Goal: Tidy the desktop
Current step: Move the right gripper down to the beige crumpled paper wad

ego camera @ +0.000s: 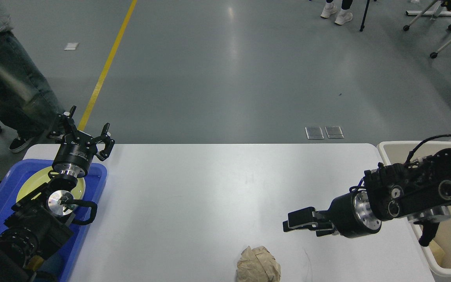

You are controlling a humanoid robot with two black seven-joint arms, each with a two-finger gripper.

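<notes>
Resting on desktop [210,188]: one paper wad [258,264]

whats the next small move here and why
Probably bring the right hand down and toward the crumpled paper ball. The ball lies loose on the desktop, that hand hangs closest to it, and the beige bin sits on the same side.

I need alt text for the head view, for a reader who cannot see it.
A crumpled paper ball lies on the white desktop. The right gripper hovers beside it; the open left gripper hangs over a blue tray holding a yellow plate.
</notes>
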